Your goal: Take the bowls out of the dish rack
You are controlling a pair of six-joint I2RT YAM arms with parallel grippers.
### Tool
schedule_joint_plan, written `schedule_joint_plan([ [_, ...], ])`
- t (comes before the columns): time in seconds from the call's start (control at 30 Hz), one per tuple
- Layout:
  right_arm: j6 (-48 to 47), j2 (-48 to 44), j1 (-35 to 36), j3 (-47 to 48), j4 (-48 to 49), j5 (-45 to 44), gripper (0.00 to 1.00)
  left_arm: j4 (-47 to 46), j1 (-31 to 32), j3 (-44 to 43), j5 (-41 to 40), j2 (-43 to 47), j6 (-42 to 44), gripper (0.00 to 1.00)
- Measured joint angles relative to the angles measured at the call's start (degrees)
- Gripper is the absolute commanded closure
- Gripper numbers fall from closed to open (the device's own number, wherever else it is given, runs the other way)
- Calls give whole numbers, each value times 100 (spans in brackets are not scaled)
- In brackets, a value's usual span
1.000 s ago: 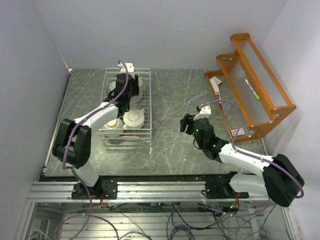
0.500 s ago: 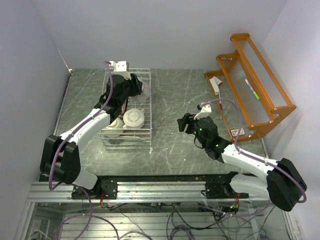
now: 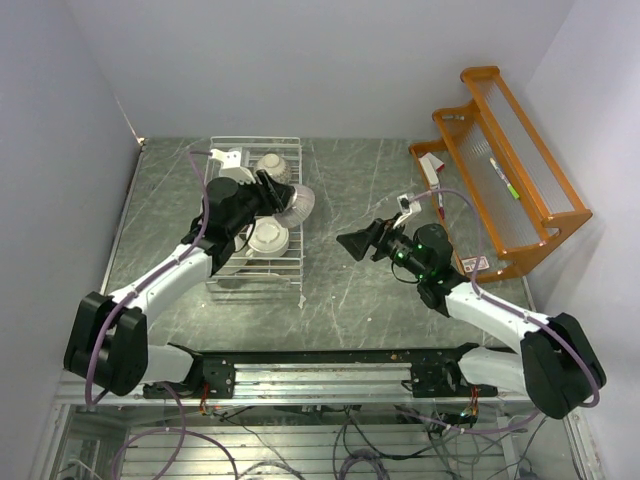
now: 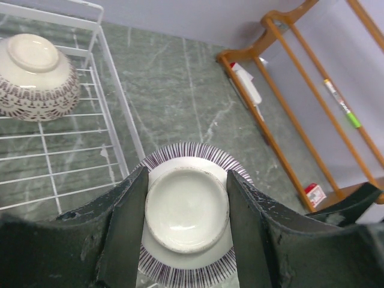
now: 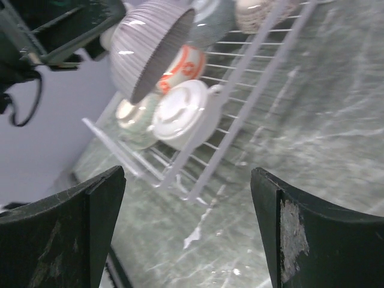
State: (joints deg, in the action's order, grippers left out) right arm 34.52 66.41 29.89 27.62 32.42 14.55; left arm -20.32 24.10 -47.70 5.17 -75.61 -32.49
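1. The left gripper [image 3: 268, 190] has lifted a striped grey-white round ceramic bowl [image 3: 297, 203] beyond the white wire dish rack's [image 3: 240, 270] right edge, pinching its foot.
2. The right gripper [image 3: 352, 243] has spread wide, empty, facing it: handover likely.

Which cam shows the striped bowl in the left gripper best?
Left wrist. The striped bowl sits at the frame's lower centre, base toward the camera, its foot clamped in the left gripper, past the dish rack rim. Top external shows it small and tilted beside the rack. Right wrist shows its ribbed side and rim, blurred.
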Motion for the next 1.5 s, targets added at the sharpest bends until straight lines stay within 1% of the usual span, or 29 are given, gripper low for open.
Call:
schedule_joint_plan([
  [0.07,330,157,-103,-90,487,472,14,-186,0,140,105,72,-133,93],
  [0.17,977,588,-321,-264,1432,1119,21,-450,0,310,275,96,-321,93],
  [0.23,1495,1021,-435,-398,2262,1488,22,-647,0,437,396,96,-457,93],
  [0.43,2968,2509,-481,-472,4572,2192,21,-1126,15,723,688,96,-787,93],
  [0.53,3646,3158,-481,-393,5237,2352,20,-1276,55,774,772,96,-890,93],
  [0.67,4057,3451,-481,-319,5471,2387,20,-1469,116,861,822,105,-990,93],
  [1.0,4293,3462,-476,-26,5508,2404,21,-1720,354,1161,811,105,-1139,93],
  [1.1,4321,3508,-474,105,5510,2398,26,-1781,468,1161,793,105,-1147,93],
  [1.33,4417,3587,-470,271,5510,2385,33,-1759,619,1161,750,105,-1099,93],
  [1.43,4444,3585,-470,293,5510,2393,40,-1759,654,1161,704,105,-1086,93],
  [1.5,4478,3585,-470,326,5510,2406,42,-1762,678,1161,658,94,-1075,93],
])
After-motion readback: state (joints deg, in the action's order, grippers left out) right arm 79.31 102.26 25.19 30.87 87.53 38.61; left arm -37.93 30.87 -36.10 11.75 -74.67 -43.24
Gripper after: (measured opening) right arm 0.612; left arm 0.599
